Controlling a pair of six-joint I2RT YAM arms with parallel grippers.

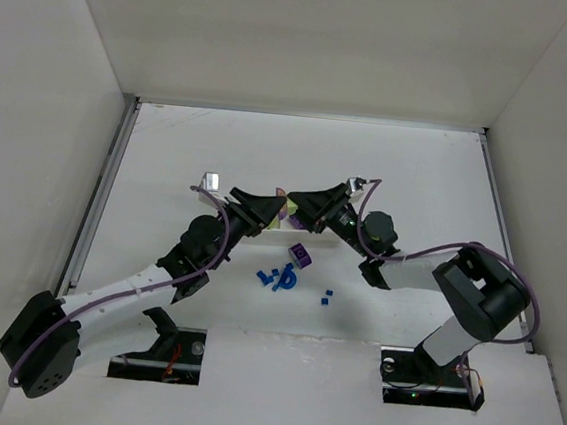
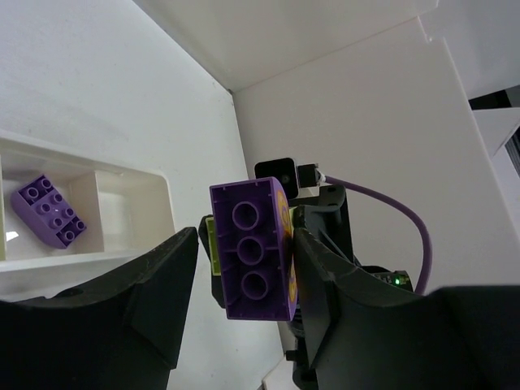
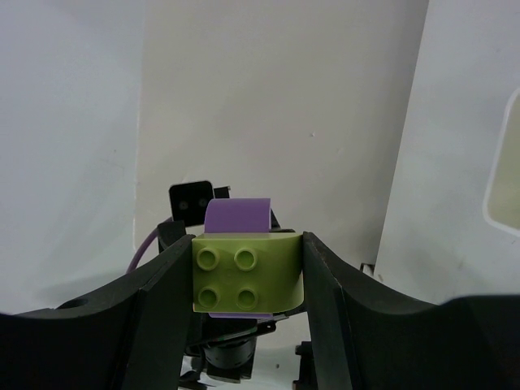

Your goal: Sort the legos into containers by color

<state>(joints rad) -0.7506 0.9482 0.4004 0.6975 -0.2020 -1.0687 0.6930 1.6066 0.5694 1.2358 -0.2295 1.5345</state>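
Top view: left tool and right tool meet tip to tip, probably to pull a stuck pair apart. Blue legos lie loose on the desk.

Left wrist: purple brick sits between the left fingers with a gap on one side, so it is not clamped. The tray holds one purple lego; the neighbouring compartment is bare.

Right wrist: right tool clamps the yellow-green brick, with the purple brick behind it.
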